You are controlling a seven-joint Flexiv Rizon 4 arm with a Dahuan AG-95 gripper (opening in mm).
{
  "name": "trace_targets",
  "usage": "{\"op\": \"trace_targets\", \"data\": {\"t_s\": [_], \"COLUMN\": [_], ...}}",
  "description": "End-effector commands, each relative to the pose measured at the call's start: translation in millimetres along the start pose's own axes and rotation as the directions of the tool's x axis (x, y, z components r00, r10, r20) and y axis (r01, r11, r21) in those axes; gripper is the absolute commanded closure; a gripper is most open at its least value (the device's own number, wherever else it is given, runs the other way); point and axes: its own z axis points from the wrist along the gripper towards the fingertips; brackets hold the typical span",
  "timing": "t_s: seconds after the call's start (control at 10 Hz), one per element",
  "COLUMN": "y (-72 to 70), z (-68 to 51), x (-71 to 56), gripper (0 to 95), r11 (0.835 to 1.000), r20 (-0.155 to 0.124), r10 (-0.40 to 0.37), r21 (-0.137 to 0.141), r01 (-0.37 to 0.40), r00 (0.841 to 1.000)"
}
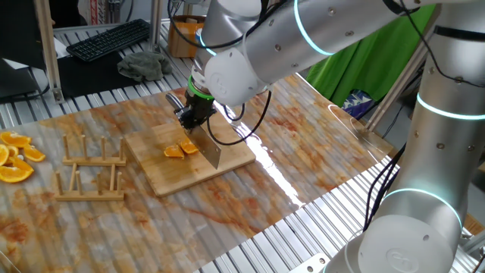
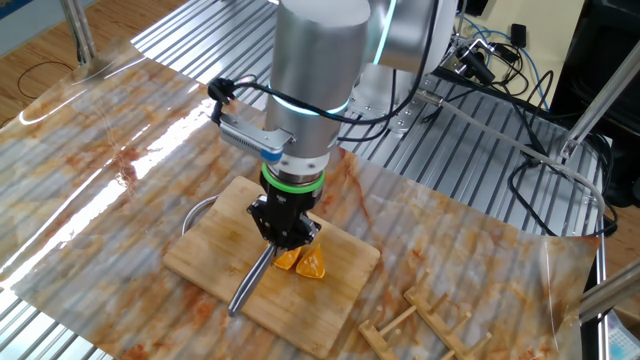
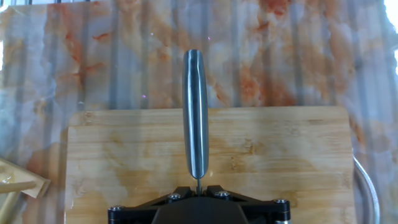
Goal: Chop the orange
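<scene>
The orange (image 1: pixel 180 149) lies as two small wedge pieces on the wooden cutting board (image 1: pixel 163 176); it also shows in the other fixed view (image 2: pixel 302 262) under the hand. My gripper (image 1: pixel 195 114) is shut on a knife (image 1: pixel 210 149) whose blade stands on edge on the board just right of the pieces. In the other fixed view the gripper (image 2: pixel 284 228) sits right above the orange and the knife (image 2: pixel 250 281) runs out toward the board's near edge. In the hand view the knife (image 3: pixel 195 118) points straight ahead over the board (image 3: pixel 273 162); the orange is hidden there.
A heap of bigger orange slices (image 1: pixel 15 158) lies at the far left. One wooden rack stands left of the board, also seen in the other fixed view (image 2: pixel 420 325). A metal rim (image 2: pixel 195 213) curves beside the board. A keyboard (image 1: pixel 110 38) and grey cloth (image 1: pixel 144 64) lie behind.
</scene>
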Motion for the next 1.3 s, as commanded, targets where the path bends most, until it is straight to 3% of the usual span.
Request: {"op": "trace_targets", "data": {"t_s": [0.1, 0.4, 0.7, 0.8, 1.0, 1.1, 1.3], "y": [0.1, 0.2, 0.1, 0.8, 3.1, 3.3, 3.6], "z": [2.1, -3.8, -7.3, -3.8, 23.0, 21.0, 0.6], "x": [1.7, 1.1, 0.7, 2.8, 14.3, 13.9, 9.3], "gripper": [95.0, 95.0, 95.0, 95.0, 95.0, 95.0, 95.0], "r11": [1.0, 1.0, 1.0, 1.0, 1.0, 1.0, 1.0], "r20": [-0.002, -0.018, -0.018, -0.005, 0.054, 0.041, 0.0], "r10": [0.005, 0.007, 0.011, 0.009, 0.016, 0.019, 0.02], "r21": [-0.002, 0.0, 0.002, -0.001, -0.006, -0.001, 0.016], "r01": [-0.005, -0.007, -0.011, -0.009, -0.016, -0.019, -0.02], "r00": [1.0, 1.0, 1.0, 1.0, 0.998, 0.999, 1.0]}}
